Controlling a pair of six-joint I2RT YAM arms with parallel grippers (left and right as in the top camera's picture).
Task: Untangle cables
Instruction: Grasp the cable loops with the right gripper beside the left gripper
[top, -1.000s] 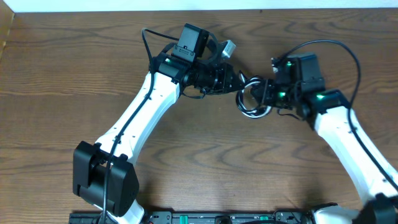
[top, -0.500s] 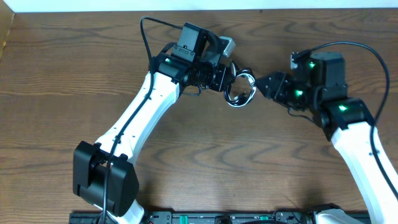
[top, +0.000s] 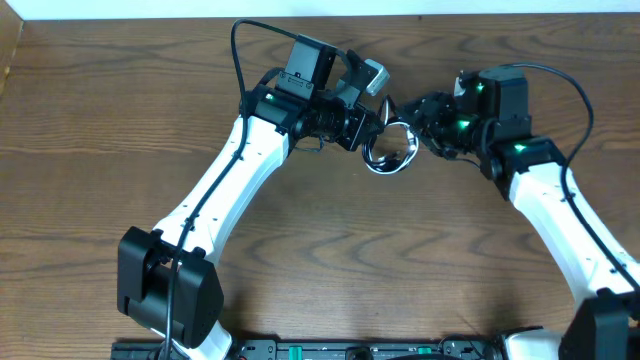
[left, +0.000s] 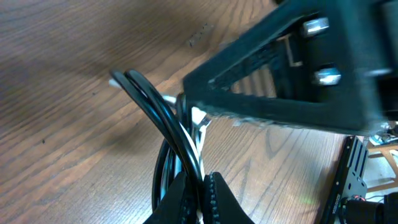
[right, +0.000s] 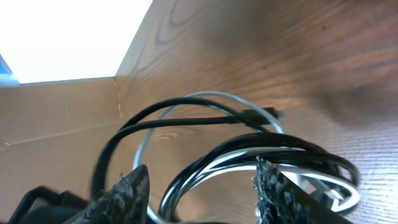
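The cables (top: 391, 152) are a coiled bundle of thin black and white cords hanging between the two arms near the table's far middle. My left gripper (top: 374, 133) is shut on the bundle; in the left wrist view its fingertips (left: 212, 188) pinch black and white strands (left: 163, 113) that rise up and left. My right gripper (top: 417, 122) sits right against the bundle from the right. It stands open, with the loops (right: 219, 152) lying between its fingers (right: 134, 188) and not clamped. One black cord ends in a small plug (right: 263, 113).
The wooden table (top: 100, 150) lies all around. The right gripper's black body (left: 292, 68) fills the upper right of the left wrist view, close above the cables. A cardboard wall (right: 56, 118) stands at the table's left edge.
The right gripper let go of the bundle, drew back to the right, then came in against it again, open. The left gripper kept hold of the bundle and barely moved.
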